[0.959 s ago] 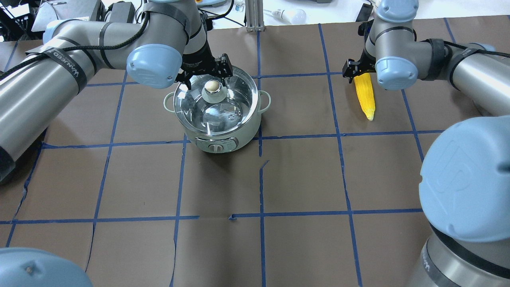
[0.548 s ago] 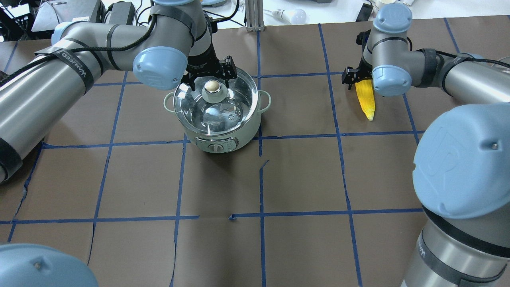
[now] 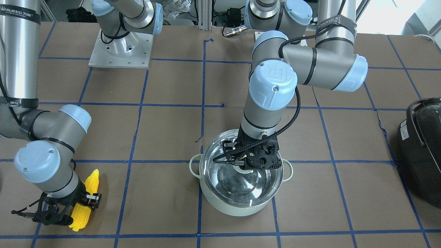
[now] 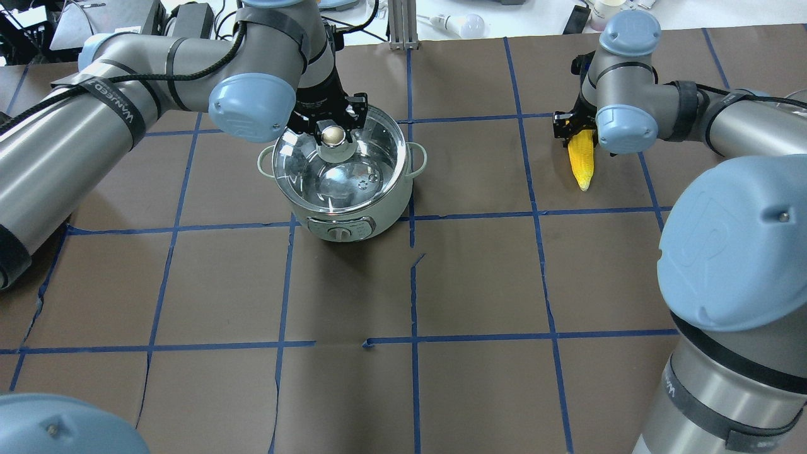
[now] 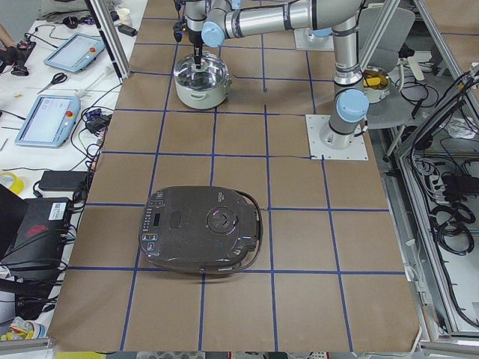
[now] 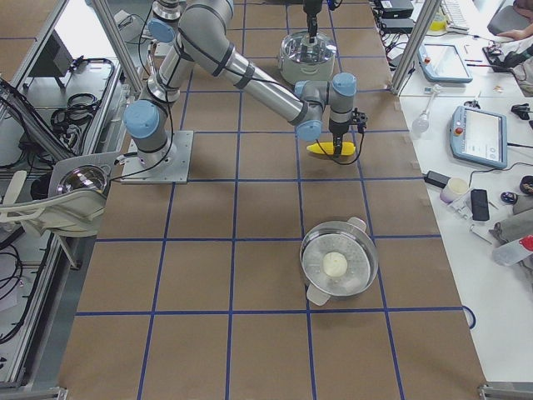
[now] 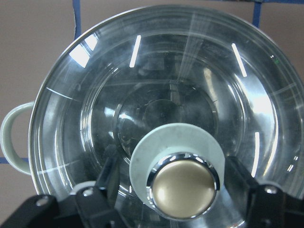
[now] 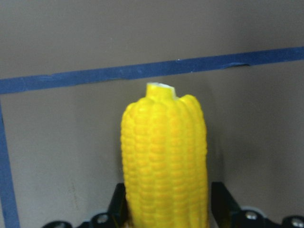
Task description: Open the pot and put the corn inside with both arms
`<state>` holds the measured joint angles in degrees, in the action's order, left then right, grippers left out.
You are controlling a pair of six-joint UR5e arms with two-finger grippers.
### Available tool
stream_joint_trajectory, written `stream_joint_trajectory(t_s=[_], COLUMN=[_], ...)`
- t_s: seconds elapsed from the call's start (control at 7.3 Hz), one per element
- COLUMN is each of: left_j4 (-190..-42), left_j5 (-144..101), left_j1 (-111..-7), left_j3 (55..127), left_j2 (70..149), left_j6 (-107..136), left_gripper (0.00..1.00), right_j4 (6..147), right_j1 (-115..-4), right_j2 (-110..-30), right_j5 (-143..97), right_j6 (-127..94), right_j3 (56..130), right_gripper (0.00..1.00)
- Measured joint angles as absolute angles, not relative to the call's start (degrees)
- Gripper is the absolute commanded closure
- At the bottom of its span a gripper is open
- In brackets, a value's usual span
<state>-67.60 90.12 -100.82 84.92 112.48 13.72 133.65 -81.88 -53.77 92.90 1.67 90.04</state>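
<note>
The pale mint-green pot (image 4: 343, 211) stands at the table's middle back, its glass lid (image 4: 359, 170) on it. My left gripper (image 4: 332, 129) is open, one finger on each side of the brass-topped knob (image 7: 184, 186), with small gaps in the left wrist view. The front-facing view shows this gripper (image 3: 253, 162) low over the lid. The yellow corn (image 4: 581, 161) lies on the table at the right. My right gripper (image 4: 575, 129) is open and straddles its middle. In the right wrist view the corn (image 8: 164, 156) fills the space between the fingers (image 8: 223, 206).
A black glossy appliance (image 3: 422, 151) sits at the table's end on my left. A steel steamer pan (image 6: 337, 264) with a white lump in it stands toward my right. The right arm's base plate (image 3: 119, 48) is near the robot's edge.
My left gripper has begun to close around the lid knob. My right gripper has shifted right and lower over the corn's middle. Pot and corn have not moved.
</note>
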Motion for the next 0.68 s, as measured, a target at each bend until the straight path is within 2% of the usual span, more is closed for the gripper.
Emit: stream_joint_trajectory(t_s=[0.14,0.68], left_j4=[-67.6,-68.5], left_j5=[89.9,89.4], left_j1=[-100.8,-99.1], left_j3=[84.8,78.4], left_j2=[112.2,111.8], left_j6=[13.8,11.7], left_gripper=[1.00,1.00], right_j4=[133.6,132.5], right_j1=[-81.9,-83.5], right_j2=[-54.0,-57.2], right_j5=[91.7,88.4], right_j6=[1.2,-0.8], right_j3=[89.9,87.8], right_gripper=[1.00,1.00])
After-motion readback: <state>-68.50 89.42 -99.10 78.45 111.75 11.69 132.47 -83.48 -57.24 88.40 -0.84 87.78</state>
